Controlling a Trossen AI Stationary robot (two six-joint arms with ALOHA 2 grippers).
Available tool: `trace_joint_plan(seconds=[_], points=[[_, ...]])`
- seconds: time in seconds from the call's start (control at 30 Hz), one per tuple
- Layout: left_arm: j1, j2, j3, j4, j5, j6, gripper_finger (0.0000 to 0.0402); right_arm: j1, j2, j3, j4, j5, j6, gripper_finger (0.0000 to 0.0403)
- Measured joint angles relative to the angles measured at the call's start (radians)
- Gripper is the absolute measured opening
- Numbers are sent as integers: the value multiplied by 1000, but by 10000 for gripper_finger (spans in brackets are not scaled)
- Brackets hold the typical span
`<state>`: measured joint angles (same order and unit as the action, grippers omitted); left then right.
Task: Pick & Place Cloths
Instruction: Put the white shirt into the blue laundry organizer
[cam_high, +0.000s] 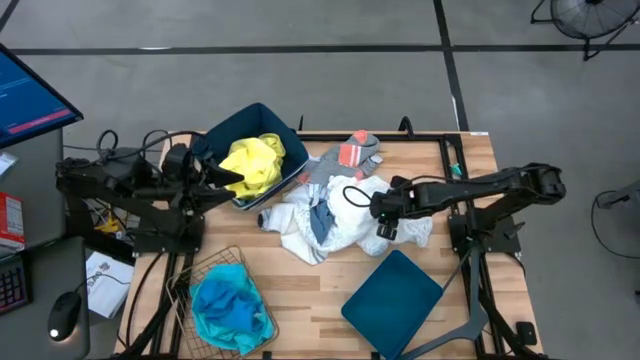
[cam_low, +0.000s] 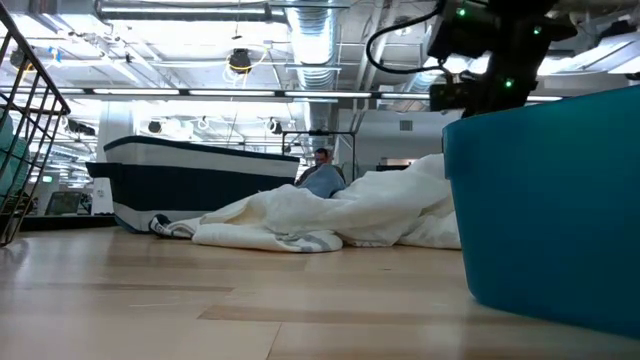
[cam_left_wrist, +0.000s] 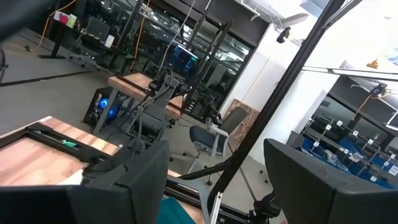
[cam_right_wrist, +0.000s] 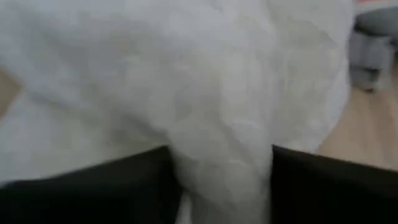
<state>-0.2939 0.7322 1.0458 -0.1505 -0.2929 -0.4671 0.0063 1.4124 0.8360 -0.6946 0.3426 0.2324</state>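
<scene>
A heap of white cloths (cam_high: 345, 205) (cam_low: 330, 215) with a blue-grey piece in it lies mid-table. My right gripper (cam_high: 384, 218) (cam_right_wrist: 221, 186) is open and down on the heap's right part. A yellow cloth (cam_high: 255, 165) lies in the dark blue bin (cam_high: 262, 112) at the far left. My left gripper (cam_high: 235, 177) (cam_left_wrist: 216, 180) hangs open beside that cloth and holds nothing. An orange-banded grey sock (cam_high: 353, 154) lies flat behind the heap. A turquoise garment (cam_high: 228, 308) fills the wire basket (cam_high: 215, 262). My right gripper comes slanting down from the table's right onto the white heap. A ridge of white cloth (cam_right_wrist: 221, 155) stands up between the open fingers (cam_right_wrist: 93, 186) and fills the gap from side to side. The heap lies on the table, slack.
A teal bin (cam_high: 393, 293) (cam_low: 550, 210) sits on the near right, close to my right arm, and hides my right gripper in the low view. Bare wood shows between the basket and the teal bin. Cables and a monitor are off the table's left edge.
</scene>
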Motion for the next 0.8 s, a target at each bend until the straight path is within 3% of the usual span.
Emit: trace_joint_plan(seconds=[0.07,0.1,0.27,0.5,0.8], points=[[0,-7,0,-1,-20,0,245,0,-2,2,0,-45,12,43],[0,-11,0,1,-29,0,245,0,-10,6,-3,-54,25,26],[0,-43,0,-7,-48,0,245,6,-84,133,-50,-76,80,7],[0,-73,0,-14,-48,0,245,4,-168,484,-126,-11,74,3],[0,-78,0,-18,-48,44,245,-23,-89,907,-105,25,-31,1]])
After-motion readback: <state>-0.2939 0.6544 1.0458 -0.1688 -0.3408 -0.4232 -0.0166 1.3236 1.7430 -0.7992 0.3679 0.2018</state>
